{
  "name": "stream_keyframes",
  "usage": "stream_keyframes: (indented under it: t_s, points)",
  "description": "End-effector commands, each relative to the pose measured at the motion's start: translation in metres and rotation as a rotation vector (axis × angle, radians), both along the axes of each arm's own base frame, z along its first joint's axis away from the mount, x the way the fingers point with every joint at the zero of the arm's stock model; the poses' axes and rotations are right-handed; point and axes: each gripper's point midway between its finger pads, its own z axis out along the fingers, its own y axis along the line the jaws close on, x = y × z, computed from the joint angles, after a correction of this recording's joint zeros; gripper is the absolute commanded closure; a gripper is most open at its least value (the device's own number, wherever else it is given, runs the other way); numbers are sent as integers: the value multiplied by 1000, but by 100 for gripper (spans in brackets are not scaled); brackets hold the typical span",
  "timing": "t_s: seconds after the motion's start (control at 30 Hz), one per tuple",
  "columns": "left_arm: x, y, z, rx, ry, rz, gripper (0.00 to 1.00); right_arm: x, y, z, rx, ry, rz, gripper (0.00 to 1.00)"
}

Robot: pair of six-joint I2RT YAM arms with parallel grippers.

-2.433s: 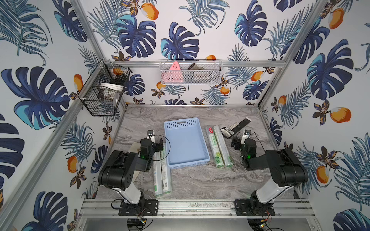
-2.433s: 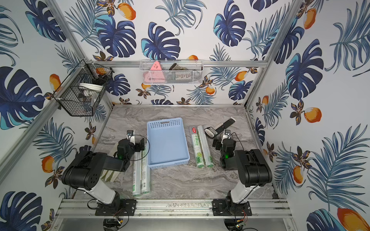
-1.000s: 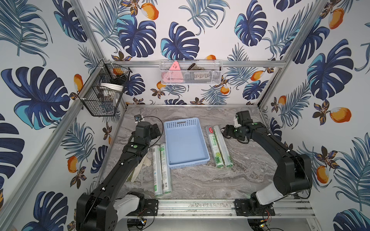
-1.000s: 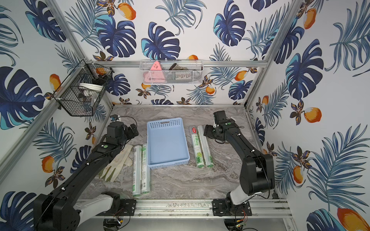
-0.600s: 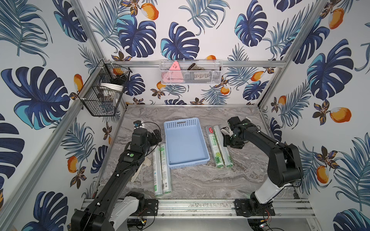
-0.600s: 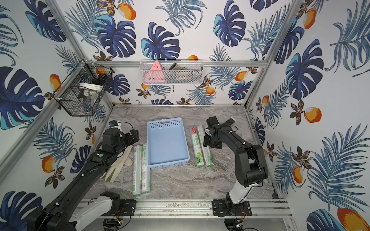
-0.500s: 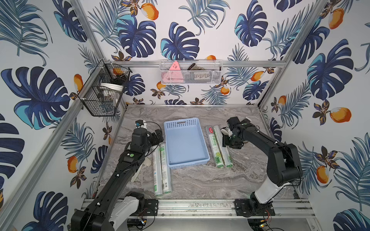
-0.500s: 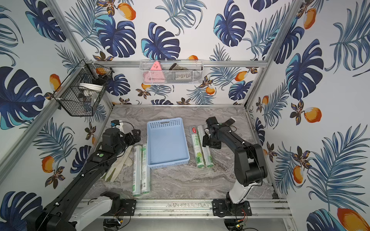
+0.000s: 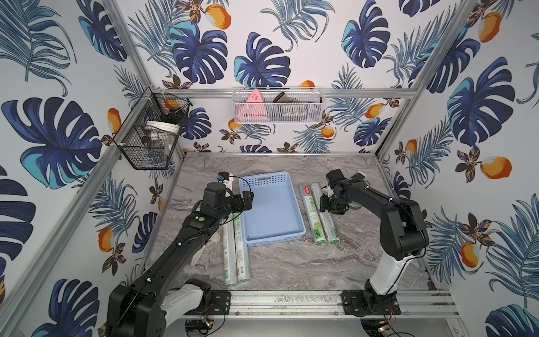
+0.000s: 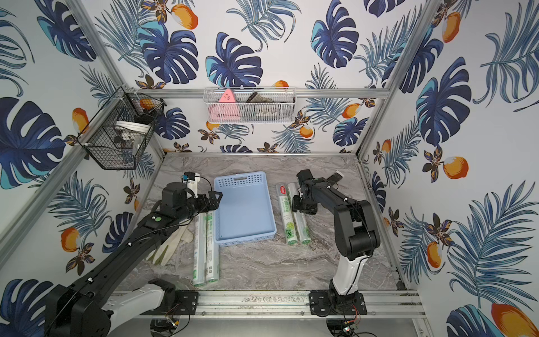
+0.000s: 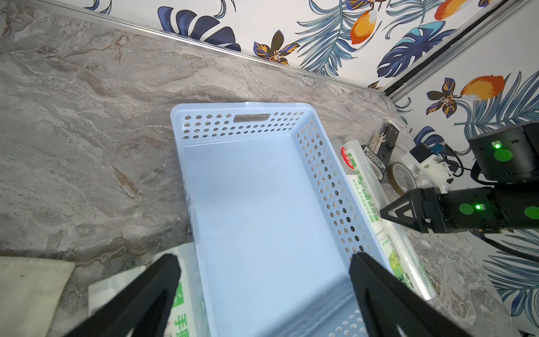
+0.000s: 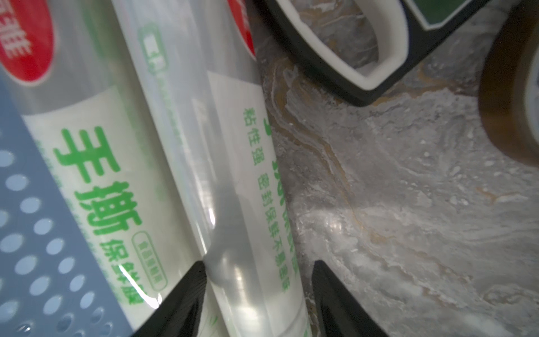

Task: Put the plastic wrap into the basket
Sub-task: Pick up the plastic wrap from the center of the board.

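The light-blue basket (image 9: pixel 264 177) (image 10: pixel 239 178) lies empty mid-table. Two plastic wrap rolls lie side by side to its right: an inner one (image 9: pixel 312 216) and an outer one (image 9: pixel 328 227). My right gripper (image 9: pixel 325 205) (image 12: pixel 259 264) is down over the outer roll (image 12: pixel 233 175), which still lies on the table. Its jaws straddle the roll; one finger touches it and a narrow gap shows at the other. Two more rolls (image 9: pixel 229 253) (image 9: pixel 242 251) lie left of the basket. My left gripper (image 9: pixel 248 200) (image 11: pixel 262 258) hovers wide open over the basket's left side (image 11: pixel 239 125), holding nothing.
A remote control (image 9: pixel 360 176), a brown tape roll (image 12: pixel 510 96) and a black-and-white object (image 11: pixel 376 157) lie close behind my right gripper. A pale glove (image 10: pixel 169 245) lies under my left arm. A black wire basket (image 9: pixel 148 140) and a white mesh basket (image 9: pixel 277 106) hang on the walls.
My right gripper swung from near the remote down onto the outer right roll and its jaws narrowed around it. My left gripper shifted right, over the basket's left side, still wide open.
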Motion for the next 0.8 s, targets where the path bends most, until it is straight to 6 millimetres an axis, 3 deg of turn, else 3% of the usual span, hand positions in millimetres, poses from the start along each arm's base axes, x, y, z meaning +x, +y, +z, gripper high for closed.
stream_keyframes:
  t_s: [0.0, 0.53, 0.63, 0.77]
  points:
    - [-1, 0, 2, 28, -5, -13, 1, 2, -6, -7, -44, 12, 12, 40]
    - [-1, -3, -2, 40, 12, -25, 1, -2, -6, -39, -77, 79, 30, 38]
    - [-1, -2, -1, 41, 11, -24, 1, -3, -7, -40, -83, 76, 29, 42]
    - [-1, -2, -2, 41, 13, -24, 1, -1, -6, -32, -80, 51, 28, 54]
